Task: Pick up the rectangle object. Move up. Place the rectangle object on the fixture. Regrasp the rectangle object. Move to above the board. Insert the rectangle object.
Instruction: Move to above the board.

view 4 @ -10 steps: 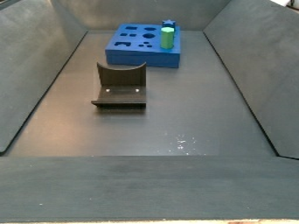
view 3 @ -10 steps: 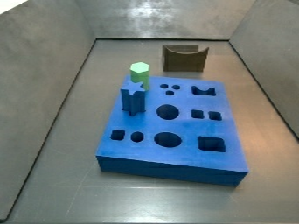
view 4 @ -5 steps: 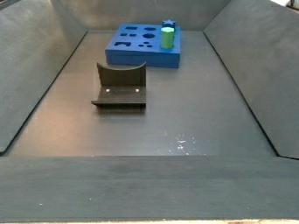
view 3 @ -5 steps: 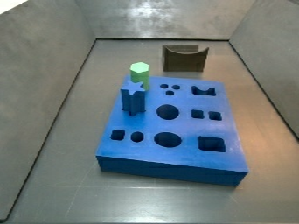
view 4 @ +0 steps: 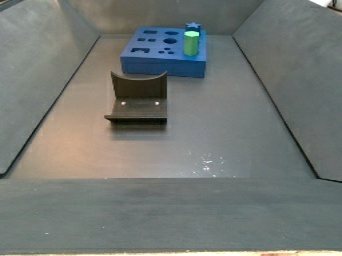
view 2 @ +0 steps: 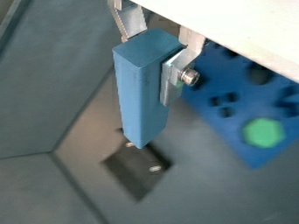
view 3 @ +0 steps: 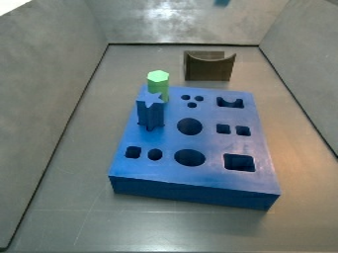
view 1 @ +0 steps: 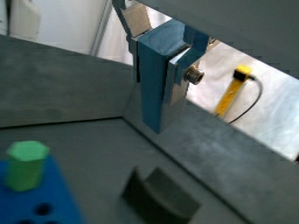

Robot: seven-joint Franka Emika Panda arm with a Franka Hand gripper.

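High above fixture (view 2: 138, 168) | hand (view 2: 155, 54) grips rectangle object (view 2: 142, 87) tilted

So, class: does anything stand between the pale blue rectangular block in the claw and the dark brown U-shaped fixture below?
Nothing visible does. The claw holds the pale blue rectangular block tilted above the dark brown U-shaped fixture, with only open air between.

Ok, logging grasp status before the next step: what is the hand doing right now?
Hand: closed on the pale grey-blue long rectangular block, held high above the floor in both wrist views; barely visible in the side views.
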